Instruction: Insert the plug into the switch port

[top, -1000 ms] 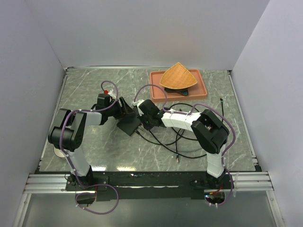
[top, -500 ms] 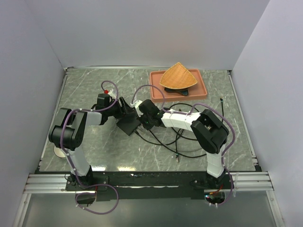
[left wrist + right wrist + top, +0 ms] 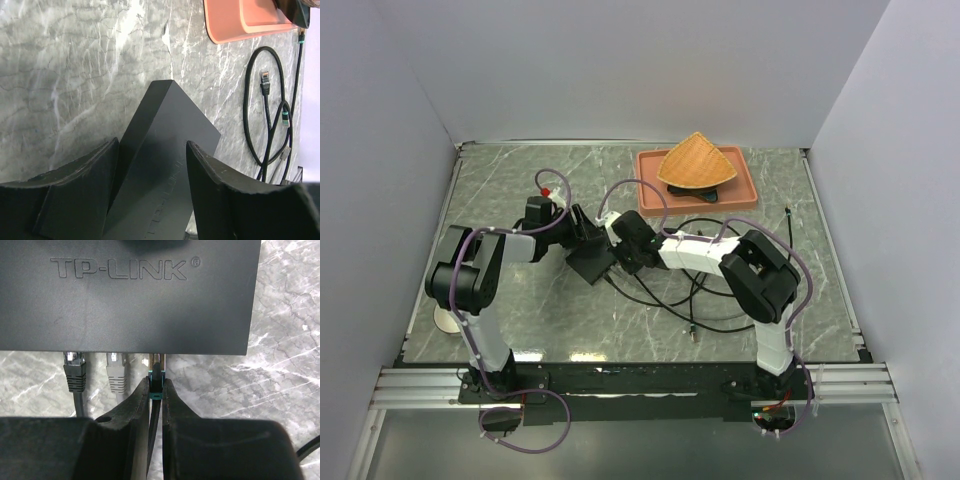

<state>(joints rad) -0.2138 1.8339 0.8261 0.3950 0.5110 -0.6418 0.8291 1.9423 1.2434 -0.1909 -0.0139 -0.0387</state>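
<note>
- Right wrist view first: the right gripper (image 3: 156, 392) has its fingers (image 3: 137, 407) pinched tight on the plug (image 3: 156, 367), right at its teal boot (image 3: 155, 383), so the nose points straight at the switch port (image 3: 156, 358).
- That port sits on the long edge of the switch (image 3: 130, 295) facing the gripper. The plug's tip is right at its mouth, third along from a black connector (image 3: 74, 372) and a grey connector (image 3: 116, 376) already seated in the same edge.
- On the switch's opposite side, the left gripper (image 3: 151, 145) straddles the box, fingers (image 3: 85, 185) closing on it from either flank. I'd say it is about to brace the box so a push on the plug won't slide it away.
- Slack cable (image 3: 246, 100) lies looped on the table (image 3: 500, 190) beyond the switch, towards the terracotta tray (image 3: 748, 198), which leaves the held end free to travel.
- Hard to call whether the plug has clicked home: the fingers and the switch's edge mask the port's inside, and from overhead both grippers blot out most of the switch.
</note>
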